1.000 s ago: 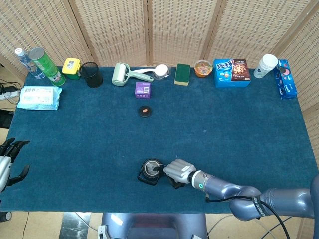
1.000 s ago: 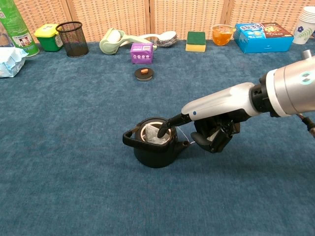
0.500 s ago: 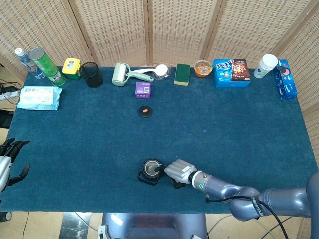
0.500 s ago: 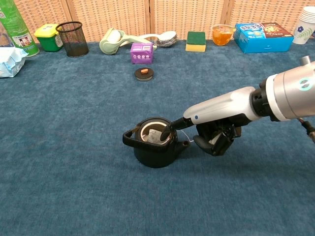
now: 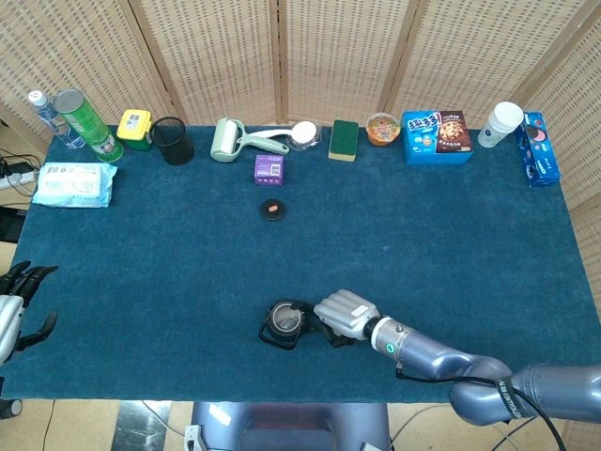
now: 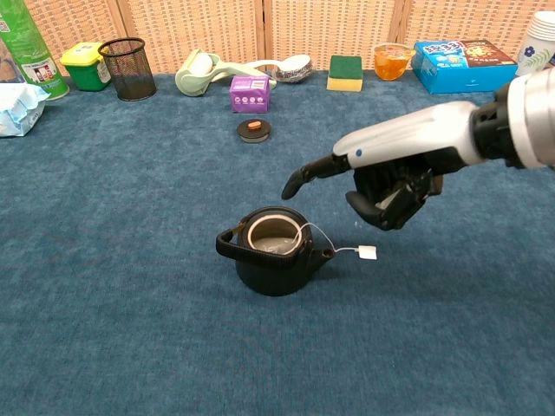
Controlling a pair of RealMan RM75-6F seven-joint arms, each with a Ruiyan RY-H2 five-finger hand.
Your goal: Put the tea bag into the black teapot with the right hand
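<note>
on blue carpeted table [image 6: 130,329]: round black teapot [image 6: 274,259] holding white tea bag [image 6: 274,247]; right hand [image 6: 381,178] above, empty, one finger extended; left hand [image 5: 19,305] empty, fingers spread.

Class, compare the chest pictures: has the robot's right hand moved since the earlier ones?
Yes. The right hand has lifted up and away from the black teapot; its extended finger, earlier dipped in the pot's mouth, now hangs clear above it.

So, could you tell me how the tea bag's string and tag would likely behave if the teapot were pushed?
The string looks thin and limp, draped over the black teapot rim, so it would probably trail along. The small paper tag seems very light and would likely drag across the carpet or snag.
</note>
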